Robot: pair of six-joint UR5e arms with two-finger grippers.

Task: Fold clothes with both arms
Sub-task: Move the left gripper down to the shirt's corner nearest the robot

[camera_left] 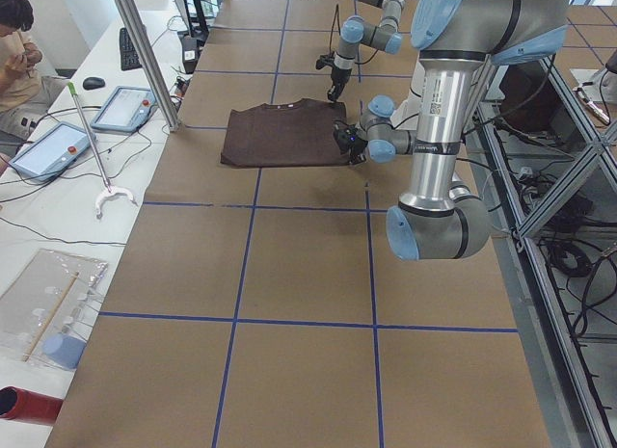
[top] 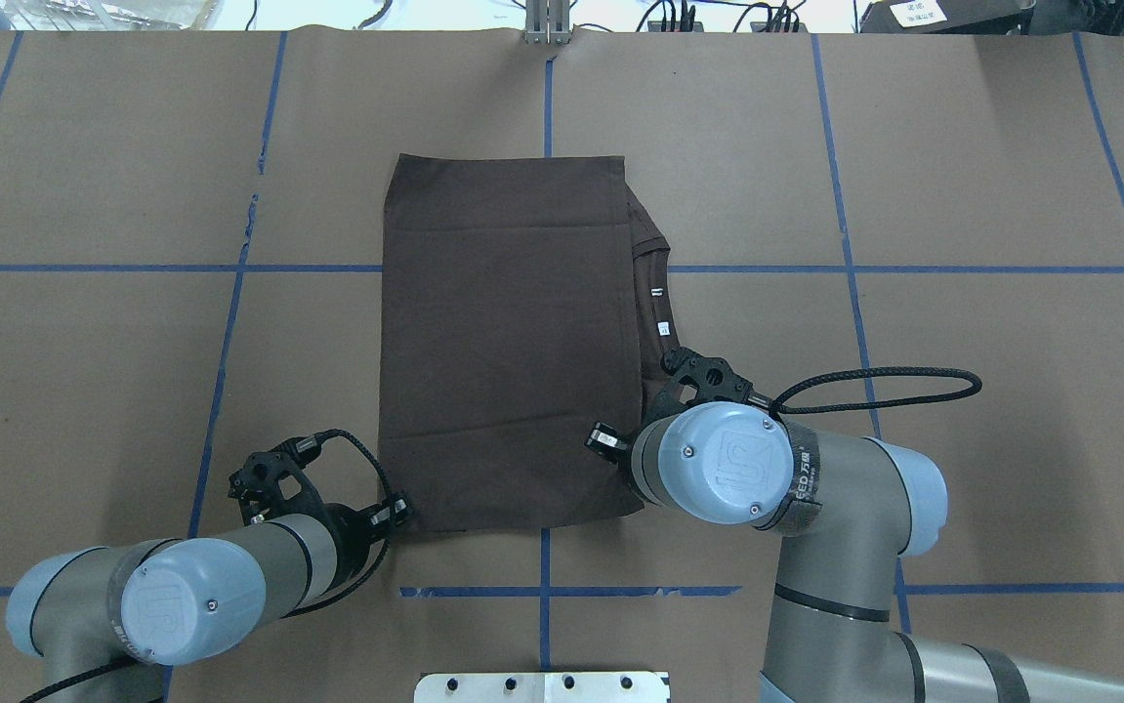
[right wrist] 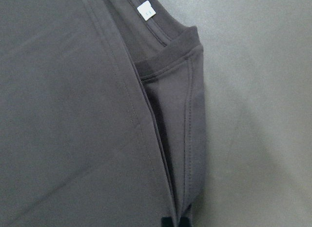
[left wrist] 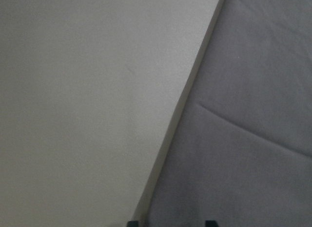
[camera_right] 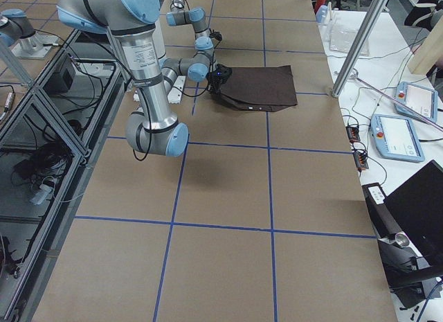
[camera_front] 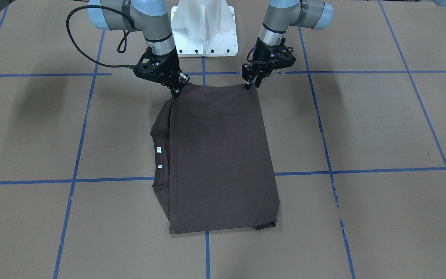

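We find the T-shirt [camera_front: 219,155] lying flat on the table [camera_front: 362,128], already folded lengthwise into a tidy rectangle with the collar [camera_front: 159,157] peeking out on the robot's right. The right arm's fingers [camera_front: 176,90] are pinched on one near corner. The left arm's fingers [camera_front: 248,82] stand apart astride the other, and we judge the crosswise fold remains.

Brown paper table [camera_front: 381,124] gridded with blue tape [camera_front: 362,170]
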